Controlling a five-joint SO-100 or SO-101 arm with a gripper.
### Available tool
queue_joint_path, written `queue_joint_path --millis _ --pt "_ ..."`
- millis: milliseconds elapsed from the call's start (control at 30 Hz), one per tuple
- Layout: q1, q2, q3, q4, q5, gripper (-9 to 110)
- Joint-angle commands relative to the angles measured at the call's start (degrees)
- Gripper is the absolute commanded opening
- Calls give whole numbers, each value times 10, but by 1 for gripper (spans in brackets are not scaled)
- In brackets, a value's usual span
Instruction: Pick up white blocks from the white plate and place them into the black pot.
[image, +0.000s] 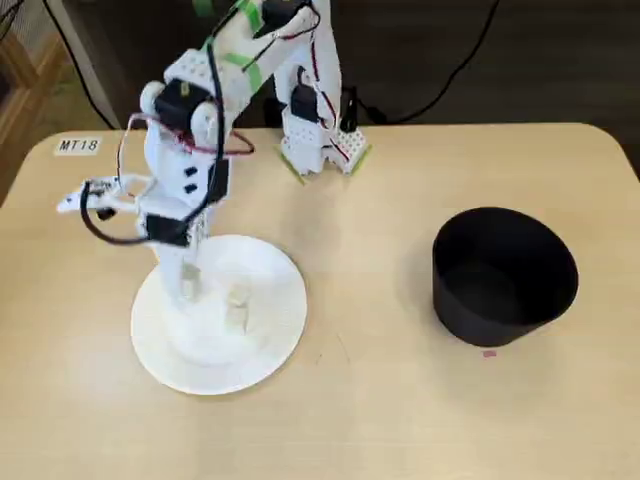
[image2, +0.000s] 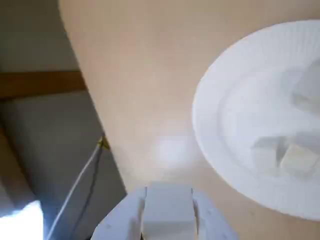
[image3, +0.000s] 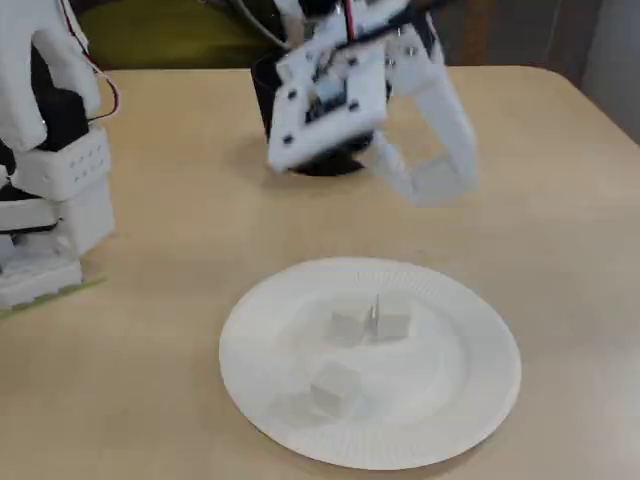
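The pale wooden surface (image: 400, 400) carries everything, with a label reading MT18 (image: 78, 146) near one corner; beyond its edge the wrist view shows only a dim floor and a cable, too blurred to say more about the room. The white plate (image3: 300, 420) lies near the arm's base, and the black pot (image: 505, 275) stands well apart from it, upright and open. On the plate, a fixed view shows 3 white blocks (image3: 390, 320): 2 touching side by side near the middle, and 1 more on its own nearer the rim. A 4th block (image2: 167, 207) sits clamped between the fingers of the end effector (image3: 435, 185), lifted above the surface beside the plate. These cubes look light, rigid and flat-faced, so pinching 2 opposite faces squarely should hold well; the touching pair will likely need the fingers to come down on their free outer sides, or 1 may get nudged away.
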Motion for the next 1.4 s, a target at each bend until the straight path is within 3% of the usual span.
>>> queue_joint_path --millis 0,233,367,567,833,1033,1200,1300,1367 --pt "-109 87 -16 -10 70 -2" --pt "-425 108 49 -88 37 -2" --pt "-513 109 149 -186 6 -2" --pt "-545 105 251 -283 -11 -2" --pt "-563 70 263 -290 -2 -2" --pt "-565 99 271 -255 -21 17" --pt "-570 118 272 -229 -25 21" --pt "-568 127 272 -209 -26 17" --pt "-544 139 256 -167 -11 -2"
